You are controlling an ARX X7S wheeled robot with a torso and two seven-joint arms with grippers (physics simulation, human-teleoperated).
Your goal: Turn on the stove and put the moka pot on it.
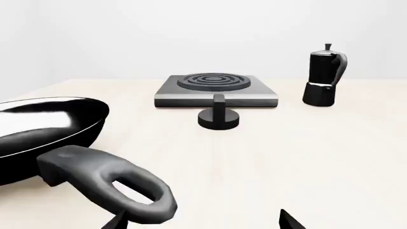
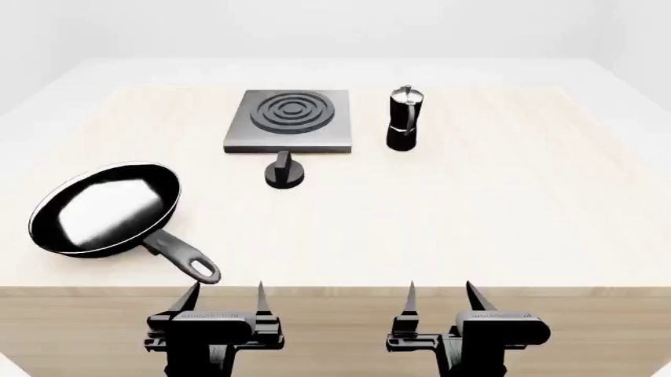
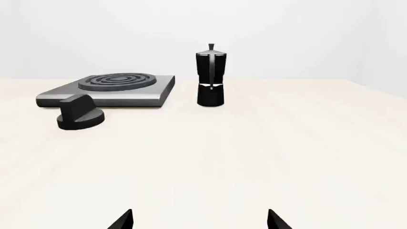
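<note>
Nothing started: I have both arms parked at the table's near edge, left gripper (image 2: 223, 302) and right gripper (image 2: 439, 300) jaws apart, empty. Knob (image 2: 283, 172) sits just before the stove (image 2: 288, 120); moka pot (image 2: 404, 118) upright beside it, right. Next, I judge: reach the knob. Wrist views show fingertips, stove, knob and moka pot; knob's setting unreadable

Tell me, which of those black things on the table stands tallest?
The moka pot, right of the stove. It rises upright with a shiny top, while the frying pan and knob sit low.
</note>
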